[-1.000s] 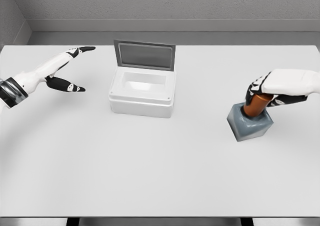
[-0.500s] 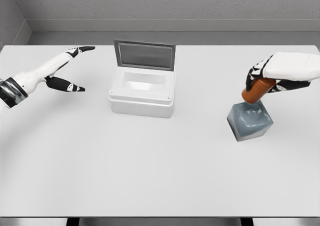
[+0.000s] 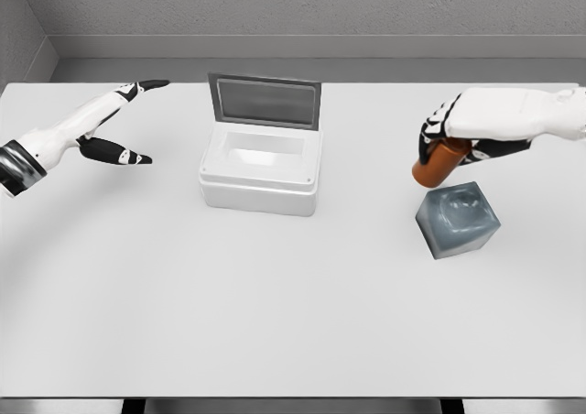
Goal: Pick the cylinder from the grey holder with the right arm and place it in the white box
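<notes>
My right hand (image 3: 450,139) is shut on the orange-brown cylinder (image 3: 432,167), which hangs tilted in the air just up and left of the grey holder (image 3: 457,219). The holder sits on the table at the right with its socket bare. The white box (image 3: 262,168) stands at the table's middle back with its grey lid (image 3: 265,101) raised upright. The cylinder is well to the right of the box. My left hand (image 3: 117,125) hovers open at the far left, fingers spread.
The white table (image 3: 275,304) spans the whole view, with a grey wall behind its far edge. Nothing else stands between the holder and the box.
The right hand has lifted the cylinder out of the holder and carried it up and leftward. The left hand has shifted slightly to the left.
</notes>
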`<act>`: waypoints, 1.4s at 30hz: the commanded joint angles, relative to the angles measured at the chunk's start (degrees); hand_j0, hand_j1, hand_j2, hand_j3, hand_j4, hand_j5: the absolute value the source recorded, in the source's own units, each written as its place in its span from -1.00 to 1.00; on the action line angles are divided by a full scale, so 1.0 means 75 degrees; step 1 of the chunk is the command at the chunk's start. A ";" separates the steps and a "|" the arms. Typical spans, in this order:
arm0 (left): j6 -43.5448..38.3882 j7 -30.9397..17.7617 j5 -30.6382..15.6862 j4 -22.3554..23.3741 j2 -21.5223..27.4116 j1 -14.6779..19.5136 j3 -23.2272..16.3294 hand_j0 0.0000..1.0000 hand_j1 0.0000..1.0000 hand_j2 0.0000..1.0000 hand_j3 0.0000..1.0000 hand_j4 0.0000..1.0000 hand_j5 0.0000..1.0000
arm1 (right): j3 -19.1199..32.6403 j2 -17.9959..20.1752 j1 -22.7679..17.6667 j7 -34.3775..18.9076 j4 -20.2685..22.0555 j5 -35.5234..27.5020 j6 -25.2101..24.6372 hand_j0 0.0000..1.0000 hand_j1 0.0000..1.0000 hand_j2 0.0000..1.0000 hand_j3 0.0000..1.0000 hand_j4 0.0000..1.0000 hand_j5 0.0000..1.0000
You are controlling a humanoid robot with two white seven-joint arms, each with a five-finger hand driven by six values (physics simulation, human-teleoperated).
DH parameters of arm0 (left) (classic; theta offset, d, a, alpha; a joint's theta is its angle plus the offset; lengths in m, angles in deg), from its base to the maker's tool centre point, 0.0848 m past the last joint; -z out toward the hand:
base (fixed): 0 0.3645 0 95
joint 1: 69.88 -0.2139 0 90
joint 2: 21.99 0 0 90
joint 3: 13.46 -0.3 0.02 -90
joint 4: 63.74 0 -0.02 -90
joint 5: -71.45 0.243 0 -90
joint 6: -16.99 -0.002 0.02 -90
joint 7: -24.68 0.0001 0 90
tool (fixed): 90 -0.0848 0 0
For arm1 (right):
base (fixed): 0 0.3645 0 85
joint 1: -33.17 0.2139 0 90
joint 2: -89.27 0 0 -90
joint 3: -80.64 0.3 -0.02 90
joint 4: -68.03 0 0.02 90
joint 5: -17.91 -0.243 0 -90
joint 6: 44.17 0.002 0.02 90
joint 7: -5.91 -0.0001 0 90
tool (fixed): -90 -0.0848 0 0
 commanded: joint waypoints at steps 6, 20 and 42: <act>-0.0011 -0.0107 -0.0061 -0.0048 -0.0004 0.0000 0.0008 1.00 1.00 1.00 1.00 1.00 1.00 | 0.0010 -0.0248 0.0070 0.0005 -0.0007 -0.0057 -0.0015 -0.05 -0.05 -0.05 -0.05 -0.05 -0.05; -0.0011 -0.0154 -0.0073 -0.0083 0.0008 -0.0059 0.0137 1.00 1.00 1.00 1.00 1.00 1.00 | -0.0037 -0.0998 0.0398 -0.0019 -0.0019 -0.0068 -0.0015 -0.07 -0.07 -0.07 -0.07 -0.07 -0.07; -0.0011 -0.0189 -0.0073 -0.0072 0.0008 -0.0070 0.0137 1.00 1.00 1.00 1.00 1.00 1.00 | 0.0045 -0.2065 0.0609 -0.0007 -0.0617 -0.0186 -0.0015 -0.09 -0.09 -0.09 -0.09 -0.09 -0.09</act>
